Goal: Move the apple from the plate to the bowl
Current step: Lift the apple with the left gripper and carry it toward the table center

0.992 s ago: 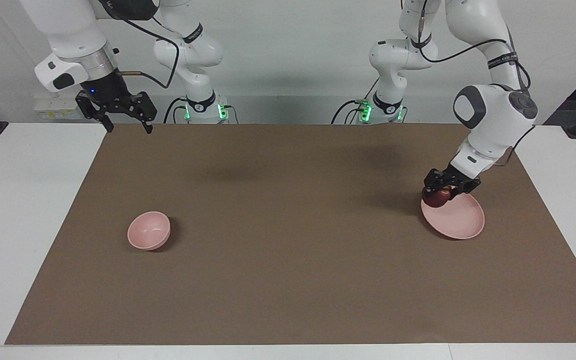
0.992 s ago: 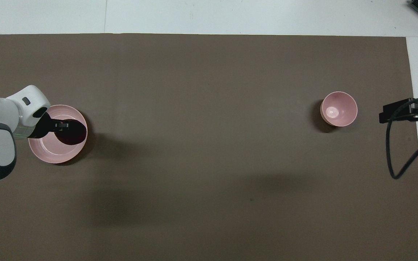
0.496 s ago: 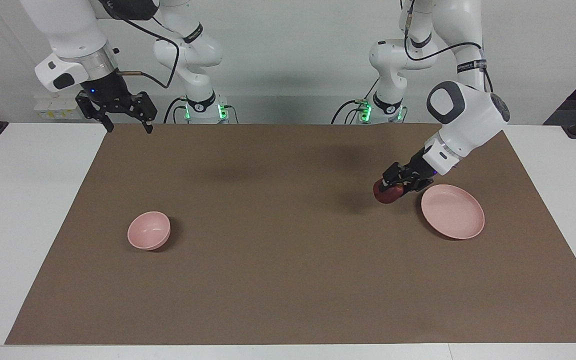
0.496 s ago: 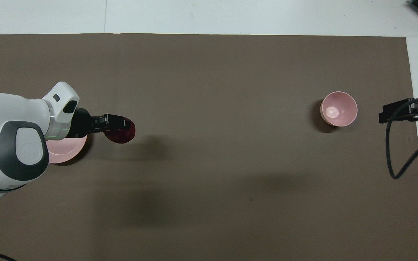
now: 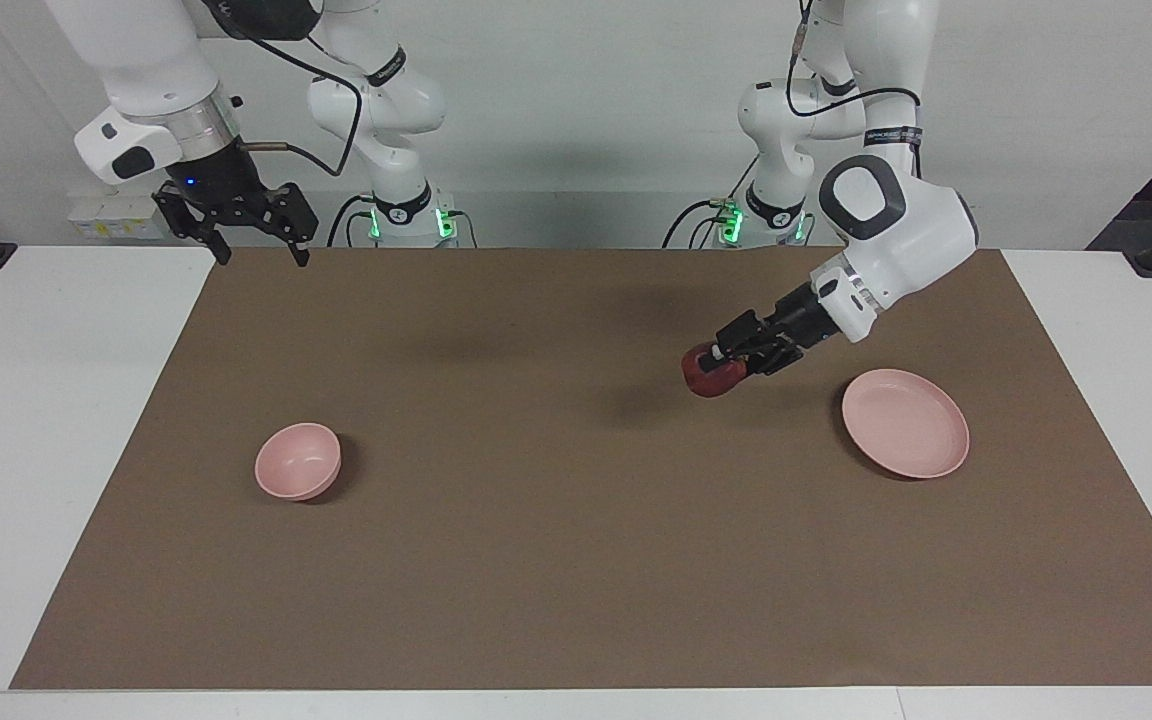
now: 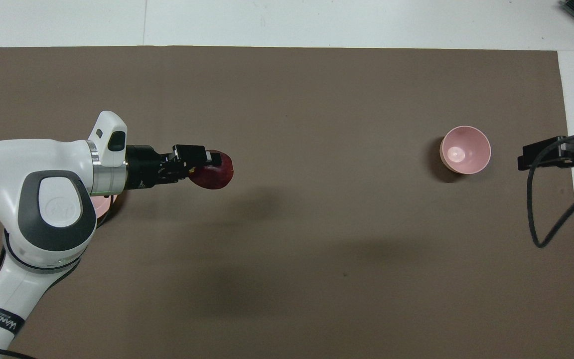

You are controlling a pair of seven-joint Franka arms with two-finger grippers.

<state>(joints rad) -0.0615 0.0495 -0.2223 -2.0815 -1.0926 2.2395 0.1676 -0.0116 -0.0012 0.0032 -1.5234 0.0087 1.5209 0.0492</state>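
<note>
My left gripper [image 5: 715, 362] [image 6: 208, 162] is shut on the dark-red apple [image 5: 711, 377] [image 6: 214, 170] and holds it in the air over the brown mat, off the plate and toward the bowl. The pale-pink plate [image 5: 905, 423] [image 6: 98, 209] lies bare at the left arm's end of the table; my left arm covers most of it in the overhead view. The small pink bowl [image 5: 298, 461] [image 6: 465, 149] stands at the right arm's end with nothing in it. My right gripper [image 5: 257, 243] hangs open, raised over the mat's corner by its base, and waits.
A brown mat [image 5: 576, 560] covers most of the white table [image 5: 46, 400]. A black cable [image 6: 546, 199] hangs from the right arm at the edge of the overhead view.
My left gripper has lifted the apple off the plate and carried it sideways toward the bowl, over the mat. The right arm has barely moved.
</note>
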